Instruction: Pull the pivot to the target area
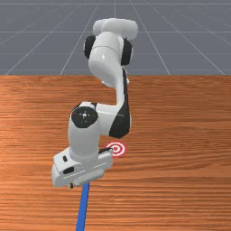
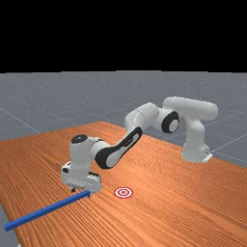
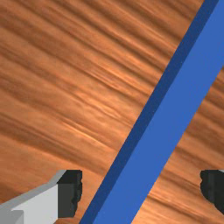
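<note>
Long, straight blue bar [image 2: 46, 211], likely stiff: you are poising an open black-tipped gripper [image 3: 141, 191] at the end nearer your base.

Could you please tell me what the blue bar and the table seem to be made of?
The blue bar could be plastic or painted wood, with a matt finish: its faces are evenly coloured, without grain or shine. The table looks like wood, perhaps lightly varnished, judging by its streaked orange-brown grain.

A lab-like simulated space: wood table [image 2: 193, 198], robot arm [image 2: 142, 118], grey floor [image 2: 43, 103] with pale gridlines, black backdrop [image 2: 120, 34].
</note>
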Robot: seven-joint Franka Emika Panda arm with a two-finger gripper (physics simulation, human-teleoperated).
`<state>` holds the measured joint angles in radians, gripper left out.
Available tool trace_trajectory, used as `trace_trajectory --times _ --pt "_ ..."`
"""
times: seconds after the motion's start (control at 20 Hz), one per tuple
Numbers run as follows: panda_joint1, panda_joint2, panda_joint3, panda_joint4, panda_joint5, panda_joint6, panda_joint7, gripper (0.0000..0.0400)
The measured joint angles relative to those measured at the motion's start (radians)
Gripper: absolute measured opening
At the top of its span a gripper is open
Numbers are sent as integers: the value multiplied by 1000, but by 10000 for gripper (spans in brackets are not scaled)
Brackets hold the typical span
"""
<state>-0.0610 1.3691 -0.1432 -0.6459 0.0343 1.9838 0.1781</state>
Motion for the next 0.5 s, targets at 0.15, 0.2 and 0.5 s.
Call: trace_trajectory --times 0.15,0.2,0.5 --pt "16 26 -21 43 -21 -15 25 400" --pt "5 25 -5 41 -6 -14 7 400" --pt "-22 32 43 56 36 -27 -37 159"
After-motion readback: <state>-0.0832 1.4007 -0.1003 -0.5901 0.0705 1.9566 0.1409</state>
